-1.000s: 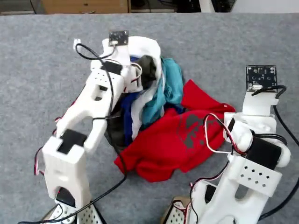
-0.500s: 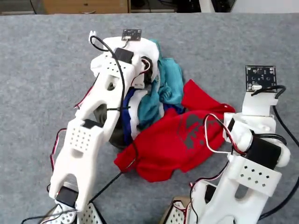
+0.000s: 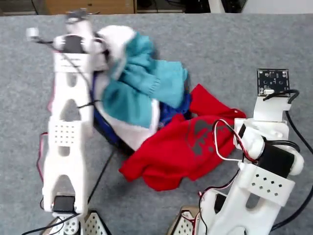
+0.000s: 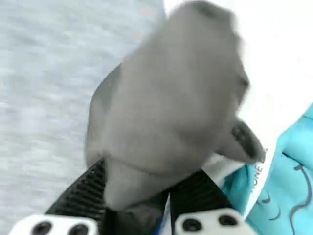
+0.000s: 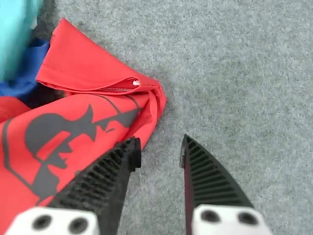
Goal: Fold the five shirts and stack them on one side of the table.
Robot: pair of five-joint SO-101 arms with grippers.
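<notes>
- Shirts: all five unfolded, heaped mid-table point(image 3: 254, 44); nothing stacked yet, so the task is at its start (my read).
- Red shirt point(image 3: 171, 147) lies flat-ish on the near side of the heap. Its long axis runs slantwise from the right arm's side toward the left arm's base.
- Teal shirt point(image 3: 142, 88), white shirt point(image 3: 117, 39) and blue shirt point(image 3: 175, 110) are bunched together on the far side of the red shirt. The blue one touches its edge.
- Left jaws point(image 4: 166, 196) are beyond the red shirt at the heap's far corner, clenched on a grey wad point(image 4: 166, 98) of cloth. White and teal fabric press against it.
- Right jaws point(image 5: 160, 142) are released and hold nothing, over bare table just beside the red shirt's folded corner point(image 5: 142, 90).
- Key relation: the red shirt sits right off one finger of the right jaws, w/ its print point(image 5: 58, 137) beyond that. The right arm is far nearer to it than the left.
- Next move prob. needs a small sideways shift onto that corner.
</notes>
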